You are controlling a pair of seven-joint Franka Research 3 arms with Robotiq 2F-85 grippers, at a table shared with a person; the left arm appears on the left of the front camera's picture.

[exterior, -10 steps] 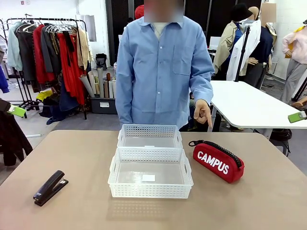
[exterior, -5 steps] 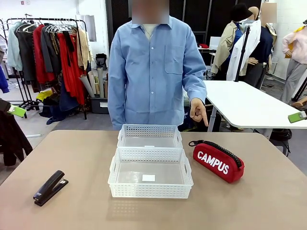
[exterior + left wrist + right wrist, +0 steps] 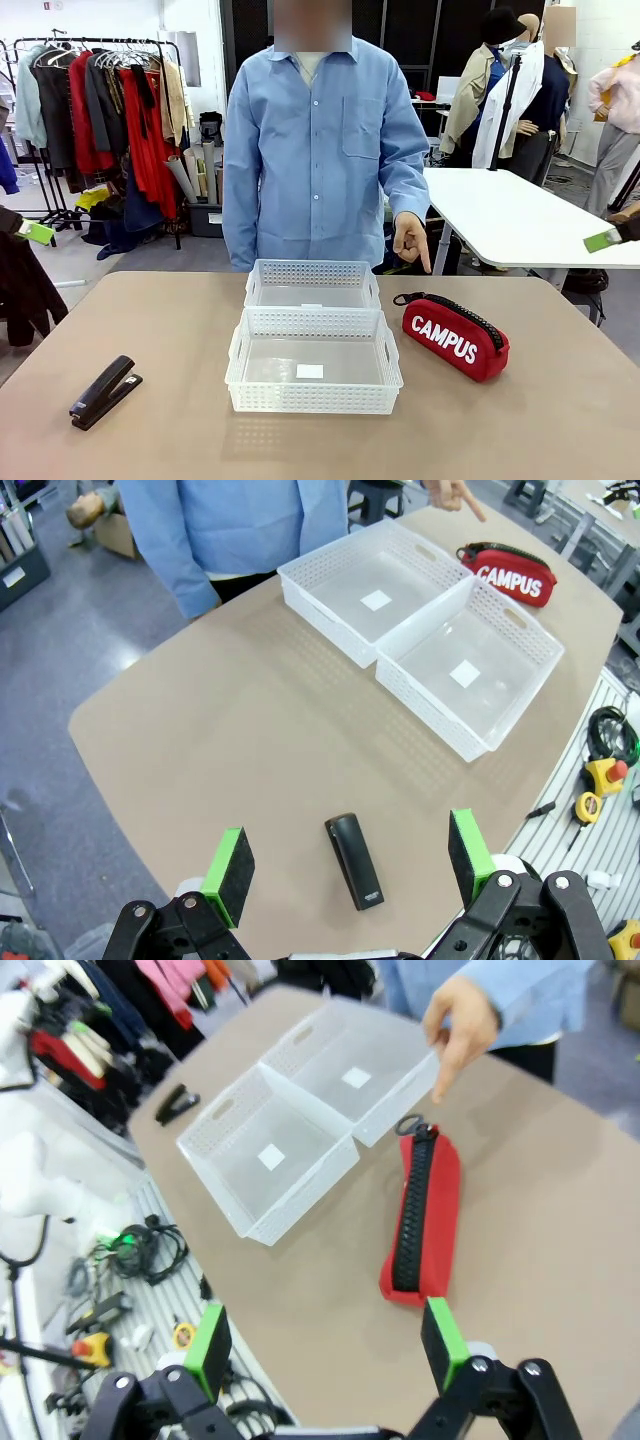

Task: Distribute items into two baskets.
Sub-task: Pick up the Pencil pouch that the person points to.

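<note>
The person [image 3: 320,150] stands upright at the far side of the table [image 3: 150,330]. One arm hangs down, and its hand [image 3: 410,240] points an index finger down at the far right part of the table. A second ago the torso leaned further right and the hand was a little higher. The baskets and both items have not moved.

One basket [image 3: 313,398] sits near the middle of the table, with the other basket [image 3: 312,271] touching its far side. Both hold nothing. The red pouch [image 3: 455,338] lies just right of the baskets, and the black stapler [image 3: 104,391] lies well apart at the near left.

The left gripper [image 3: 348,860] hangs high over the near left of the table, its jaws spread wide and holding nothing. The stapler lies far below, between its green pads [image 3: 228,875]. The right gripper [image 3: 325,1342] is likewise wide apart and holding nothing, above the near right, with the pouch lying ahead of it.

The front view shows the white CAMPUS lettering on the pouch's side. The right wrist view looks down on its black zip [image 3: 412,1215] and ring pull, with the pointing finger just beyond the ring. The left wrist view also takes in a bench past the table's edge, carrying a cable coil [image 3: 610,735] and a yellow tape measure [image 3: 588,807]. A green pad [image 3: 603,240] at the right edge of the front view has shifted slightly left.
</note>
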